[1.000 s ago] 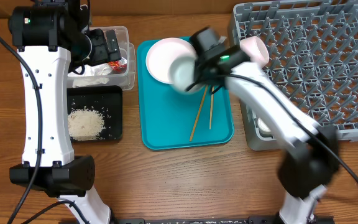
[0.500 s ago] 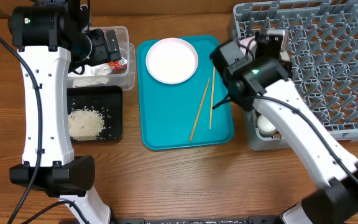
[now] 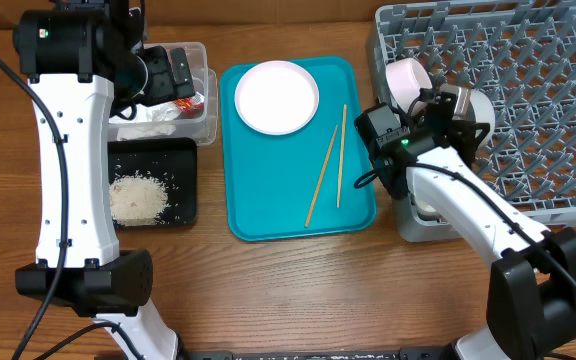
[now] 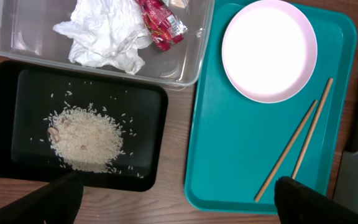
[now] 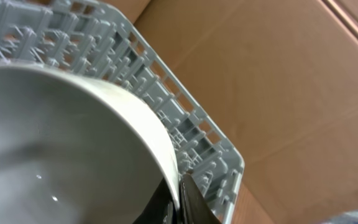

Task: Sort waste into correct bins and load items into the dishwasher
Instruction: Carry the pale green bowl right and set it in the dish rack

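**Bowl held by its rim at the rack's edge**

Low in the overhead frame, the black tray (image 3: 175,158) holds the rice (image 3: 136,198). To the right, the small white cup (image 3: 427,203) shows partly under the right arm, in the rack's side pocket. In mid-frame, the chopsticks (image 3: 328,175) lie on the teal tray (image 3: 258,215), with the plate (image 3: 277,96) above them.

At upper left, the left pincer (image 4: 182,205) is spread wide and empty over the clear tub (image 3: 206,118), which holds the napkin (image 4: 107,34) and the wrapper (image 4: 160,22).

At upper right, the right pincer (image 5: 180,202) is clamped tight on the rim of the grey-white bowl (image 3: 474,108). It is at the left edge of the dish rack (image 3: 538,90), just beside the pinkish-white bowl (image 3: 406,76). I cannot tell whether the held bowl touches the pegs.

The grip on the thin rim may let the bowl swing or slip. If released on the peg tips it could tip, or knock its neighbour.
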{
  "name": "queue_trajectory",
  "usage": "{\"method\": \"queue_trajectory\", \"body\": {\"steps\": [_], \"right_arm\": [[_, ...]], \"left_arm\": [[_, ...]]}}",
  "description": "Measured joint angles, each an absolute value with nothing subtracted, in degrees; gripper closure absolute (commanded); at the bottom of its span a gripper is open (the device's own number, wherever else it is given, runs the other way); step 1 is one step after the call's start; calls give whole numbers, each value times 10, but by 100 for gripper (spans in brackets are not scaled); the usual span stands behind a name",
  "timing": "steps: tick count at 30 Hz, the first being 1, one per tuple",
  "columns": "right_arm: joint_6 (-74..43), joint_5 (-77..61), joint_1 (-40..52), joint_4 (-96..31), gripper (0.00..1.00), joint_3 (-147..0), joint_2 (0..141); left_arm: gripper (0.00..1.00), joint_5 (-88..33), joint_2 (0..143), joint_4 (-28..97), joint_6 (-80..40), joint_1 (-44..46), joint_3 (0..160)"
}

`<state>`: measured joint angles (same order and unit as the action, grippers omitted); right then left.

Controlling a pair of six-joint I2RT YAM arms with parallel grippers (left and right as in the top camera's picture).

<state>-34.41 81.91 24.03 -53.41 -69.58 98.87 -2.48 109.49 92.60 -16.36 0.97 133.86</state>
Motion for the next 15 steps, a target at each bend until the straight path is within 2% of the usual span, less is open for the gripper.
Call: {"method": "queue_trajectory", "body": {"steps": [7, 15], "right_arm": [[-243, 814, 239, -404, 96, -663, 989], [-172, 805, 221, -374, 96, -660, 989]], "left_arm": [[0, -25, 1095, 926, -164, 10, 1339], [0, -25, 1095, 926, -164, 10, 1339]]}}
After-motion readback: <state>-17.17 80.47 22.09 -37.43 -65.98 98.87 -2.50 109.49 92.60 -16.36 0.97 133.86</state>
